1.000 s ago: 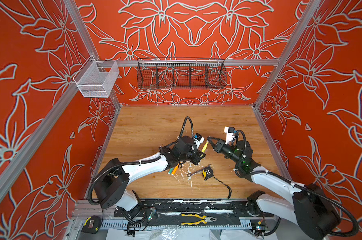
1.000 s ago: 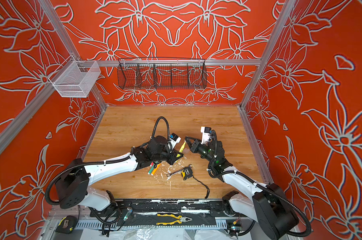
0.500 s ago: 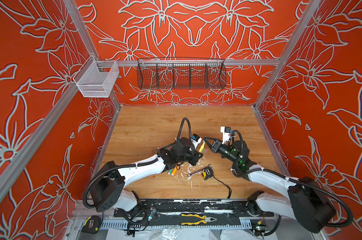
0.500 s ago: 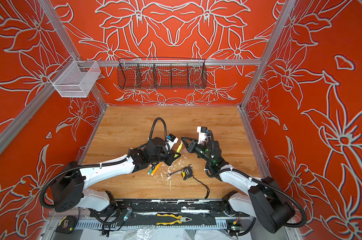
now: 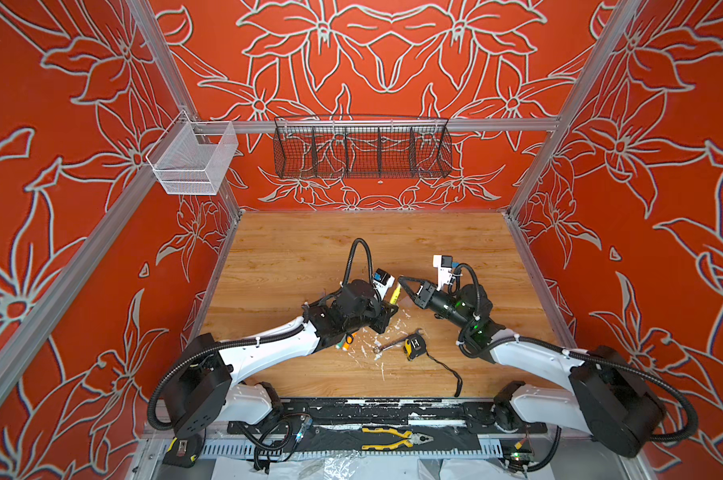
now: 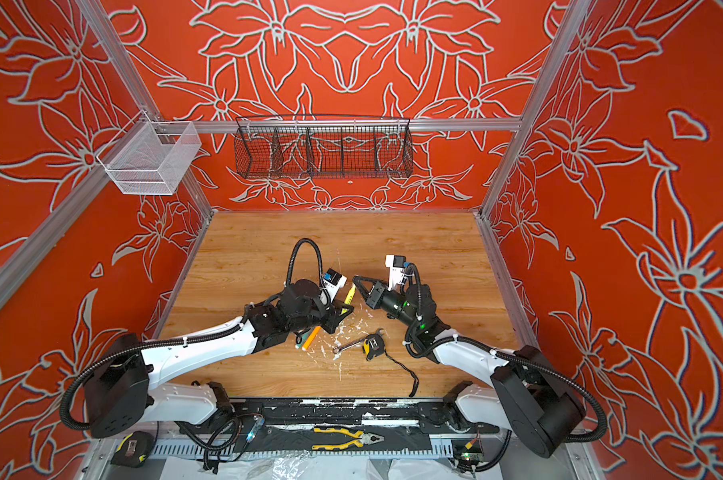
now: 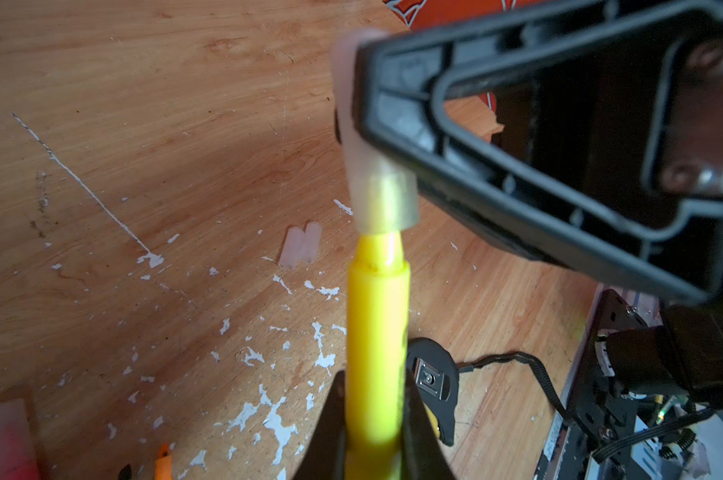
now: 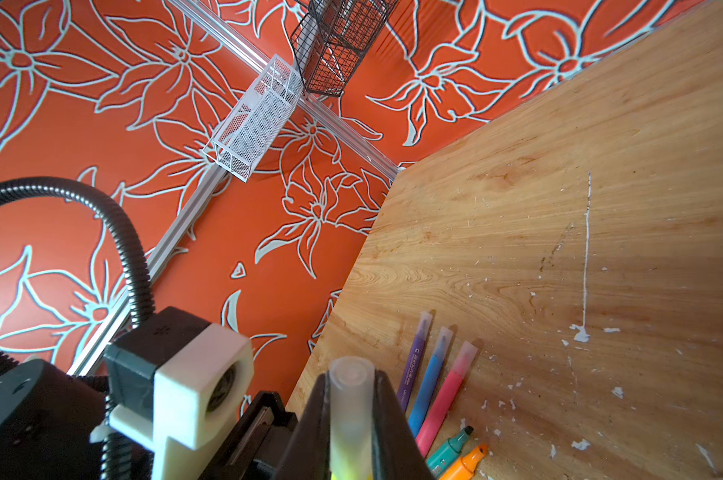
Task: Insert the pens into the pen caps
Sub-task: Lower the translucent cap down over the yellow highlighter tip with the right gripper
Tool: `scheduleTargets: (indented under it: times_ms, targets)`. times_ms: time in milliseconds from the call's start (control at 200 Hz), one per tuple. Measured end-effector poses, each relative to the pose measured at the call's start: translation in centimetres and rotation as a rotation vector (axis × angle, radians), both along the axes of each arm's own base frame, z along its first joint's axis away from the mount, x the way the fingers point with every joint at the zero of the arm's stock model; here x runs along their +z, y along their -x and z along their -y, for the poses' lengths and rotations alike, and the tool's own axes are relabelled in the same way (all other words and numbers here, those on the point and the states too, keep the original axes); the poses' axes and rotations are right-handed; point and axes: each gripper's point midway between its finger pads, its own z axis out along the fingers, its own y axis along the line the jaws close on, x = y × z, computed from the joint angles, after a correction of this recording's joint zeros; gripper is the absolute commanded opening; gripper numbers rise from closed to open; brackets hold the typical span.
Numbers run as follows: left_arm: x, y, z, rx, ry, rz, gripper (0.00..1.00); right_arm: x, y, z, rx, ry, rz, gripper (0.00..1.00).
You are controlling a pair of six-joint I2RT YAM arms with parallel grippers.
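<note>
My left gripper (image 7: 374, 384) is shut on the barrel of the yellow pen (image 7: 376, 332), which stands up out of its jaws. My right gripper (image 8: 350, 386) is shut on a whitish clear pen cap (image 8: 351, 399). In the left wrist view that cap (image 7: 386, 199) sits over the yellow pen's tip. In both top views the two grippers meet at mid-table, left (image 5: 386, 311) and right (image 5: 402, 280), with the yellow pen (image 6: 348, 297) between them. The purple (image 8: 413, 361), blue (image 8: 430, 378) and pink (image 8: 447, 399) pens lie capped side by side. The green (image 8: 449, 449) and orange (image 8: 463, 463) pens lie uncapped.
Two loose pen caps (image 7: 300, 247) lie together on the wood among white paint flecks. A silver wrench (image 5: 393, 344) and a yellow-black tape measure (image 5: 413, 345) with its cord lie near the front. A black wire basket (image 5: 361, 151) hangs on the back rail and a white mesh basket (image 5: 193, 162) on the left rail.
Both grippers have shifted a little to the left. The right gripper has closed the gap to the left one, and the cap now sits over the yellow pen's tip.
</note>
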Motion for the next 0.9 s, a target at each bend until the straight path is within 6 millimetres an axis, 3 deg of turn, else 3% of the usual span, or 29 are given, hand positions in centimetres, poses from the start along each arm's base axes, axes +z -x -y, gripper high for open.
scheduleTargets:
  times_ms: [500, 901]
  targets:
    - [0.7, 0.3, -0.4, -0.028, 0.106, -0.027, 0.0, 0.5, 0.9, -0.8, 0.006, 0.027, 0.055, 0.02]
    - [1.8, -0.2, -0.5, -0.018, 0.137, 0.015, 0.0, -0.6, 1.9, -0.9, 0.007, 0.108, 0.04, 0.57]
